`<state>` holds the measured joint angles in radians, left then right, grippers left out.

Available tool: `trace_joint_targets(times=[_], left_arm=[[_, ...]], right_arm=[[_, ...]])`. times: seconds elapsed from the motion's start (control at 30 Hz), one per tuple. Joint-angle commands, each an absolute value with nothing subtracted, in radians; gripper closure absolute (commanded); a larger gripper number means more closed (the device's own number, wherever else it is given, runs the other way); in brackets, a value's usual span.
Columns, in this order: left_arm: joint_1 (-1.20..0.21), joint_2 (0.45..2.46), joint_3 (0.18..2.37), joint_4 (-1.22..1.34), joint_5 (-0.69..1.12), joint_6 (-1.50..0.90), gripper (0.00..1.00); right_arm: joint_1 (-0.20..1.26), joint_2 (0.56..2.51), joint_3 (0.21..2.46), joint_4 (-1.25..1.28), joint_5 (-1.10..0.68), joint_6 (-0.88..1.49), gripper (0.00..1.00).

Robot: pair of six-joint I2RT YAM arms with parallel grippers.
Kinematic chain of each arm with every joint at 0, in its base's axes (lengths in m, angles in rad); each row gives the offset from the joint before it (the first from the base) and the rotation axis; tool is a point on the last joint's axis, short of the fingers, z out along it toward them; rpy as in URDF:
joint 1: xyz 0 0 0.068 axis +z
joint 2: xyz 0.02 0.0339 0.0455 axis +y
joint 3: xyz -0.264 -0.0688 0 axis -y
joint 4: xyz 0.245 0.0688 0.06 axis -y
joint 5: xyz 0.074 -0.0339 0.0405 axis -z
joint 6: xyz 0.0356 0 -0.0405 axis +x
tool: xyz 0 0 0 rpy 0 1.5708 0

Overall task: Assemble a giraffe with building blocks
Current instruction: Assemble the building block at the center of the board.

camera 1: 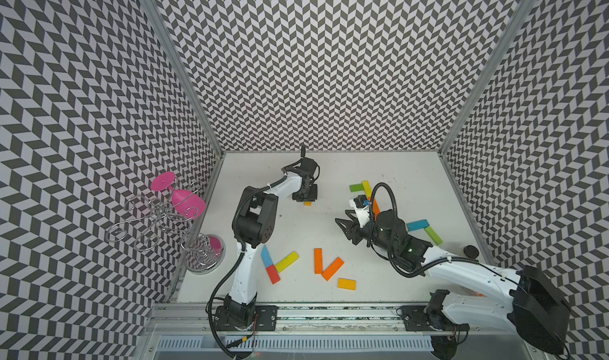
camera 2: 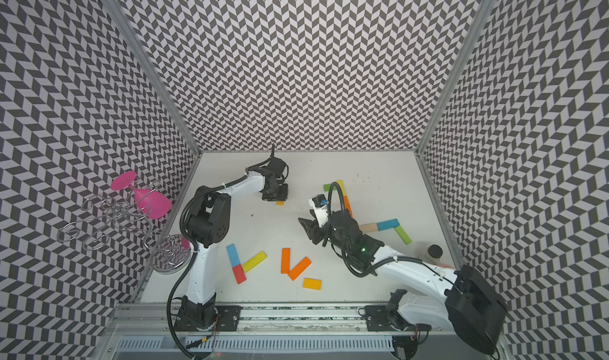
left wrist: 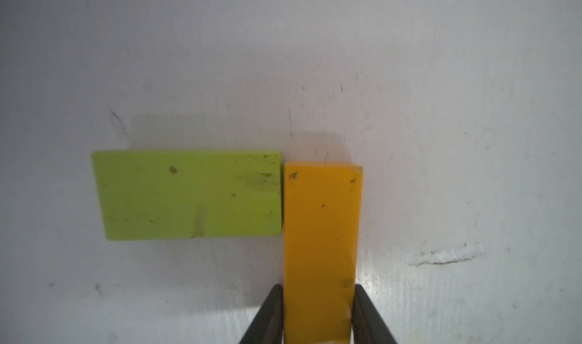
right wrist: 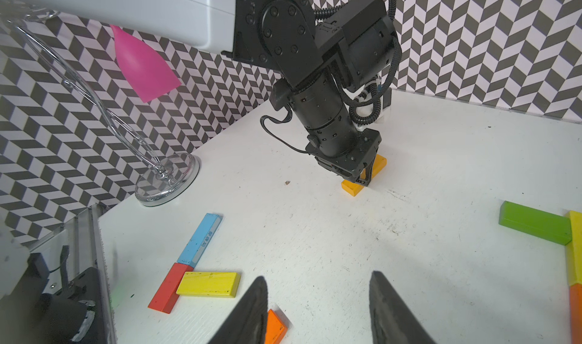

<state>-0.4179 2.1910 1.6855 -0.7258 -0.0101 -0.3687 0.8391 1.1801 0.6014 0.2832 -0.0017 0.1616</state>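
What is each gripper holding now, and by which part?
Left gripper clasps the orange block by its long sides; right gripper is open and empty.

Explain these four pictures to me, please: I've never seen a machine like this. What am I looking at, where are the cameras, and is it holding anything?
These are two robot arms fixed to the near edge of a white table, each ending in a two-fingered gripper. Two pictures look down from a camera pair overhead. The other two come from a small camera on each arm's wrist.

Coloured blocks lie scattered on the table, meant to be built into a giraffe. A wire glass rack with a pink glass stands at the side.

In the left wrist view, the left gripper has its fingers against both sides of a yellow-orange block, which lies flat beside a lime green block. The right gripper is open and empty, hovering above the table.
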Motion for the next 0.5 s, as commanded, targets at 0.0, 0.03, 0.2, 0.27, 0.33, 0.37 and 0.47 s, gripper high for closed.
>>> trace_joint_targets(times=[0.0, 0.03, 0.2, 0.27, 0.33, 0.37, 0.47], left_arm=[[-0.413, 2.202, 1.707, -0.729, -0.016, -0.379, 0.64], [-0.414, 2.202, 1.707, -0.728, -0.015, -0.378, 0.64], [-0.414, 2.194, 1.706, -0.727, -0.02, -0.379, 0.62], [-0.414, 2.191, 1.708, -0.728, -0.02, -0.379, 0.58], [-0.414, 2.185, 1.709, -0.73, -0.02, -0.379, 0.53], [-0.414, 2.179, 1.709, -0.729, -0.021, -0.379, 0.5], [-0.416, 2.154, 1.71, -0.73, -0.023, -0.377, 0.43]], right_arm=[[0.834, 1.19, 0.628, 0.318, -0.015, 0.167, 0.49], [0.833, 1.191, 0.629, 0.316, -0.015, 0.167, 0.49], [0.833, 1.192, 0.629, 0.315, -0.014, 0.167, 0.49], [0.834, 1.192, 0.63, 0.315, -0.016, 0.167, 0.49], [0.833, 1.192, 0.63, 0.316, -0.017, 0.168, 0.49], [0.834, 1.194, 0.63, 0.315, -0.015, 0.168, 0.49], [0.834, 1.194, 0.632, 0.311, -0.016, 0.166, 0.49]])
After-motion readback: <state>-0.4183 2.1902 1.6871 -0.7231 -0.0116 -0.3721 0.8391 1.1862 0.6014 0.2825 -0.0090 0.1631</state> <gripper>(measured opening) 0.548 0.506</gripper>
